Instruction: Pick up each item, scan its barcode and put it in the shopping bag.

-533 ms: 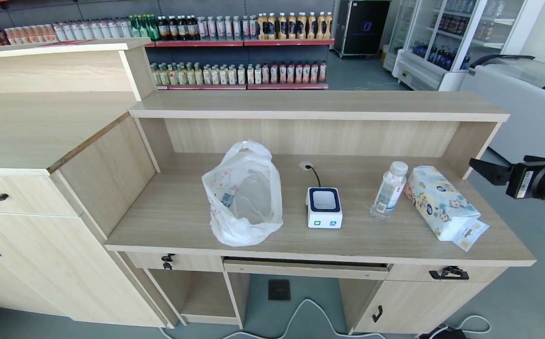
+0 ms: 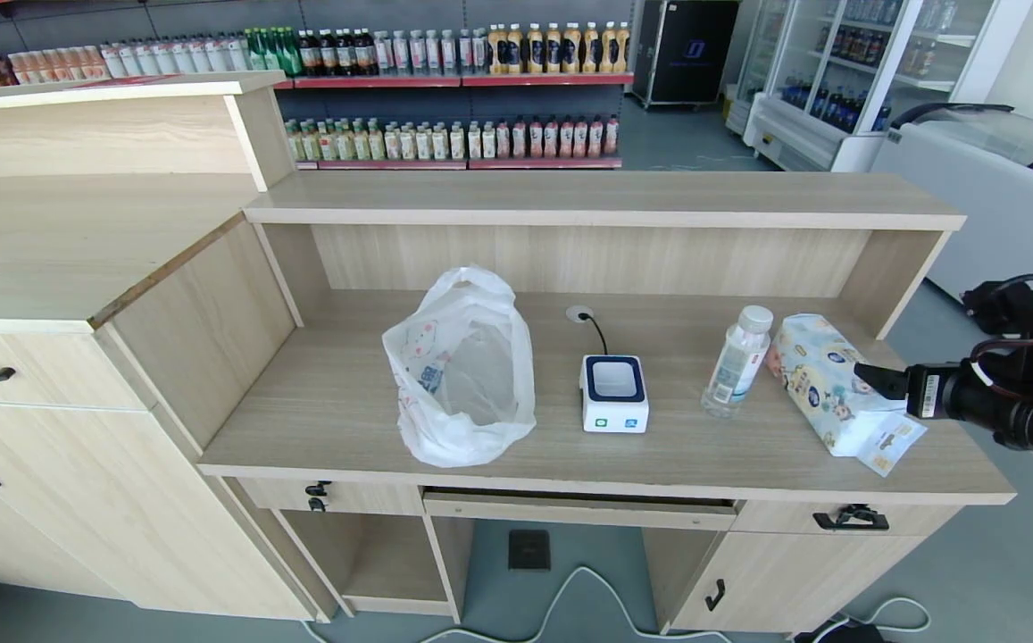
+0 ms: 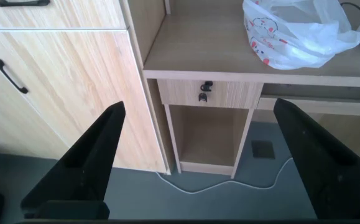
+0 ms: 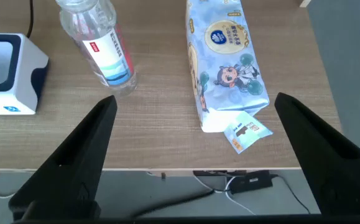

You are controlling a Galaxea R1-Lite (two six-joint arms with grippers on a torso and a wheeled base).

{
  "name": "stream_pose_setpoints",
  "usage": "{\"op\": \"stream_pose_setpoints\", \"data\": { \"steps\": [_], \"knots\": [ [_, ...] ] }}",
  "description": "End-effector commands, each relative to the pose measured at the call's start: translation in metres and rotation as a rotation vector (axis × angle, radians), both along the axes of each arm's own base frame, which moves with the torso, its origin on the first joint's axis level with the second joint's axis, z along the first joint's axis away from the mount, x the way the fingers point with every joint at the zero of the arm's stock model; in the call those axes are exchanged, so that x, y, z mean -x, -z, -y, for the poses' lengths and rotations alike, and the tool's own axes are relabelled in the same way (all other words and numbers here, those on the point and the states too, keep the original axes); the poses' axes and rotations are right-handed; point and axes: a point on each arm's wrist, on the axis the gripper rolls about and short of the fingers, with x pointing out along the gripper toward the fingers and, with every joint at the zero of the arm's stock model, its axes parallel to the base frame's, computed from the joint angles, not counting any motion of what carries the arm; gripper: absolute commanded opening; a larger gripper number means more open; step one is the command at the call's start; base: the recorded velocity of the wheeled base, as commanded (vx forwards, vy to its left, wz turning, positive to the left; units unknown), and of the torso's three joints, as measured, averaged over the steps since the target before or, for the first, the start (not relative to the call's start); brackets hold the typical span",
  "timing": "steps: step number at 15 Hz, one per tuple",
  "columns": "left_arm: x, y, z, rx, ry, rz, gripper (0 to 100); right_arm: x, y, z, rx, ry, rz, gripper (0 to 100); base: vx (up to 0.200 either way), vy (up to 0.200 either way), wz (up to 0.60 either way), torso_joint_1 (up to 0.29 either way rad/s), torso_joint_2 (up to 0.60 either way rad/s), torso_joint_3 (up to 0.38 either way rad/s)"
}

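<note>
Okay, we log a light wood-grain bench (image 2: 346, 402). Left of centre in the head view sits a crinkly, translucent white shopping bag (image 2: 462, 375), mouth open, its print too small to read. At centre is a boxy white scanner (image 2: 614, 393) with a dark-rimmed window and a black cable (image 2: 599, 335) behind. Right of it stands a clear plastic bottle (image 2: 737, 362) with a white cap, label unreadable. Near it lies a soft tissue pack (image 2: 828, 393) with cartoon print. At the right edge the right gripper (image 4: 195, 102) overlaps the pack, black fingers (image 4: 74, 168) spread wide. The left gripper (image 3: 199, 106), also wide, is high before the bench's drawer (image 3: 207, 93).
</note>
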Motion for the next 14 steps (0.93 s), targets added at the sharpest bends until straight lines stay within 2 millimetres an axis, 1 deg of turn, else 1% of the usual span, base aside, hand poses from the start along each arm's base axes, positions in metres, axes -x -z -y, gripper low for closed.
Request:
{"op": "stream_pose_setpoints", "data": {
  "steps": [1, 3, 5, 9, 11, 14],
  "knots": [
    [0.000, 0.000, 0.000, 0.000, -0.001, 0.000, 100, -0.015, 0.021, 0.003, -0.013, -0.003, -0.054, 100, 0.000, 0.000, 0.00, 0.000, 0.00, 0.000],
    [0.000, 0.000, 0.000, 0.000, -0.001, 0.000, 100, -0.027, 0.033, 0.000, -0.022, -0.023, -0.046, 100, 0.000, 0.000, 0.00, 0.000, 0.00, 0.000],
    [0.000, 0.000, 0.000, 0.000, -0.001, 0.000, 100, -0.036, 0.040, -0.001, -0.016, -0.048, -0.029, 100, 0.000, 0.000, 0.00, 0.000, 0.00, 0.000],
    [0.000, 0.000, 0.000, 0.000, -0.001, 0.000, 100, -0.057, 0.044, -0.005, -0.015, -0.119, 0.017, 100, 0.000, 0.000, 0.00, 0.000, 0.00, 0.000],
    [0.000, 0.000, 0.000, 0.000, -0.001, 0.000, 100, -0.064, 0.046, -0.009, -0.015, -0.133, 0.019, 100, 0.000, 0.000, 0.00, 0.000, 0.00, 0.000],
    [0.000, 0.000, 0.000, 0.000, -0.001, 0.000, 100, -0.079, 0.052, -0.021, -0.015, -0.173, 0.023, 100, 0.000, 0.000, 0.00, 0.000, 0.00, 0.000]
  ]
}}
